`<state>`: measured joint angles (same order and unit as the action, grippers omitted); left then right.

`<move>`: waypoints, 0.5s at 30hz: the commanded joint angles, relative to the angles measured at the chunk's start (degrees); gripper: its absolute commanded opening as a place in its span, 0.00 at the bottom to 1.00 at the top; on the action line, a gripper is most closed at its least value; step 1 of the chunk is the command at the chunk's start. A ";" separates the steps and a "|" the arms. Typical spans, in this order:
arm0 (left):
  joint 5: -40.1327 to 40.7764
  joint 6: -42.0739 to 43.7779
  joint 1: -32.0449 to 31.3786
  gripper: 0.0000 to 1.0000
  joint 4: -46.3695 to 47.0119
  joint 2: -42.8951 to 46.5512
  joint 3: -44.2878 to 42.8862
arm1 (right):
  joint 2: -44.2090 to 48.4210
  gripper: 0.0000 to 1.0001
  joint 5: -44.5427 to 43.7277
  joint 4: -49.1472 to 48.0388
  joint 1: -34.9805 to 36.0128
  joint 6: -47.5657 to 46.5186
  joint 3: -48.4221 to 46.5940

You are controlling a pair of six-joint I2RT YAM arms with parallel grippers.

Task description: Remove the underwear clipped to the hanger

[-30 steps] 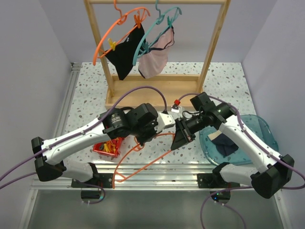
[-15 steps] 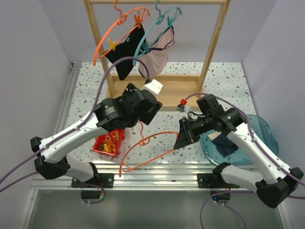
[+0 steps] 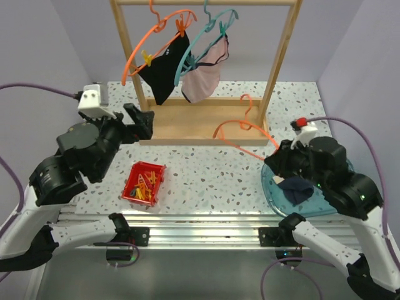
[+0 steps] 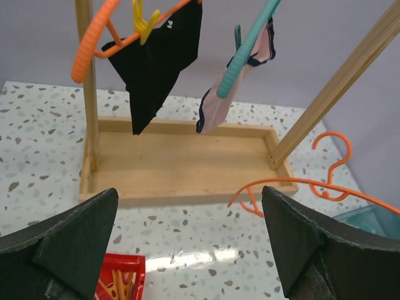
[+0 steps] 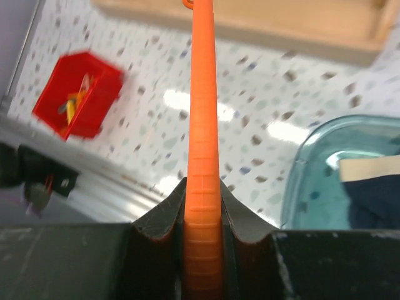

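The right gripper (image 5: 203, 200) is pressed tight on the bar of a bare orange hanger (image 5: 203, 100), both fingers touching it. The hanger juts away from the gripper over the table towards the wooden rack (image 3: 281, 56). In the top view the fingertips themselves are hard to make out.

The left gripper (image 4: 190, 247) is spread wide and holds nothing, raised off the table and facing the rack.

On the rack's rail, the black briefs (image 3: 164, 69) hang from an orange hanger (image 3: 156, 34), pinned with a yellow peg (image 3: 147, 59). Just beside them the pink briefs (image 3: 203, 81) hang from a teal hanger (image 3: 209, 34); their clip is too small to tell. The navy briefs (image 3: 294, 189) lie in a blue-green tray (image 3: 340, 164) under the right arm, cut off at the edge of the right wrist view. A red bin of pegs (image 3: 144, 183) sits on the table, blurred in that view
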<state>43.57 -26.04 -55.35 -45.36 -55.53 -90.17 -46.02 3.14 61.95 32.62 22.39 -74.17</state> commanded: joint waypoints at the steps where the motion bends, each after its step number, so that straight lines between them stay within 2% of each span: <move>1: -1.12 -2.17 0.16 1.00 9.86 2.08 2.98 | 4.00 0.00 -20.86 -7.45 0.16 -1.20 -3.34; 6: -2.35 -2.61 0.16 1.00 8.19 1.74 2.81 | 1.90 0.00 -29.66 -17.55 0.16 -5.51 -6.07; 15: -3.32 -3.05 0.16 1.00 7.92 1.47 3.86 | -8.64 0.00 -37.50 -33.28 0.07 -14.47 -12.31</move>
<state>40.47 -27.86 -55.24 -39.72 -54.72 -86.70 -52.07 -29.12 39.55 32.62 12.64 -83.59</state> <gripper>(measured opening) 0.997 0.200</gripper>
